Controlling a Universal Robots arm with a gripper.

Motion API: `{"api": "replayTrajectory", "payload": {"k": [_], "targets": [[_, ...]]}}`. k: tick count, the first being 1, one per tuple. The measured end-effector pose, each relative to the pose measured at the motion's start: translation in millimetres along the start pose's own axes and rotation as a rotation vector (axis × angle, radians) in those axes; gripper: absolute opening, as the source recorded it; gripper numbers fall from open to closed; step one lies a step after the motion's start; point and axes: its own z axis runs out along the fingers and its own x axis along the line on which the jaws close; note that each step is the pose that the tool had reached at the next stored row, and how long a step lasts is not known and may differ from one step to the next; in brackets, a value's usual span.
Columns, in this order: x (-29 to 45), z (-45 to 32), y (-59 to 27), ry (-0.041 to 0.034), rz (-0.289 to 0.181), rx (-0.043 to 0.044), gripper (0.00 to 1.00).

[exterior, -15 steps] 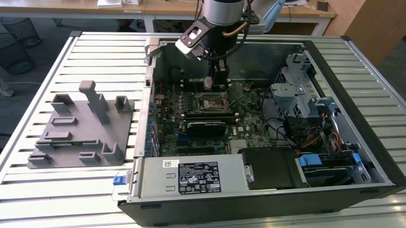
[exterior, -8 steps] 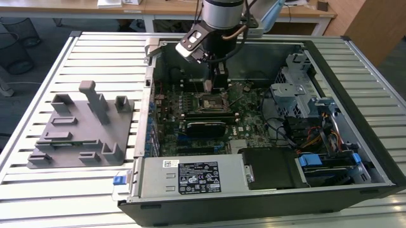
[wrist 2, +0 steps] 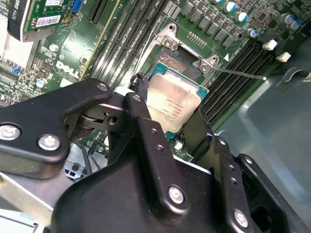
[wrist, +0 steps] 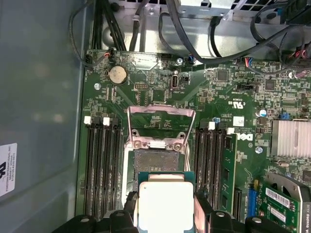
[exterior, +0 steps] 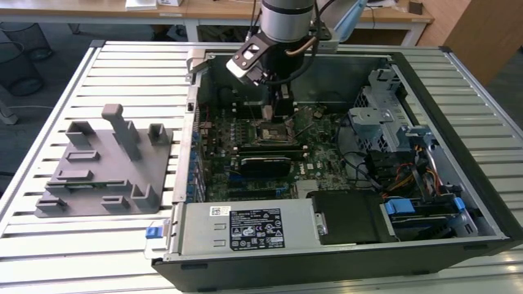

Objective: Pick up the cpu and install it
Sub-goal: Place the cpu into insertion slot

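Tool is clenched on the cpu; its two black fingers are pressed against opposite edges of the chip, silvery top facing up. In the first wrist view the cpu is seen held just short of the open socket, not seated, and the socket's bare contact field is exposed beyond it. The load plate is swung up and back, clear of the opening. Judgement on the step in hand: the chip should be kept level, its edges squared to the socket frame and its notches matched before contact. It should be lowered straight with no sideways slide, since the contacts are likely fragile; whether the orientation is correct cannot be told here. The socket is flanked by memory slots on both sides, all on the green motherboard. The board lies flat inside the open computer case. The case also holds a labelled silver power unit, a metal drive cage and bundled cables. Outside the case, toward the exterior view's left, a grey fixture with upright posts stands on the slatted tabletop.
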Motion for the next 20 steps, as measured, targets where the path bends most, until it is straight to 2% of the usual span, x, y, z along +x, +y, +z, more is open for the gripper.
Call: {"api": "replayTrajectory", "payload": {"k": [13,20], "targets": [[3.2,10.0,0.1,0.0009,0.0,-0.0001,0.54],[3.6,16.4,0.0,0.0007,0.0,-0.0028,0.54]]}}
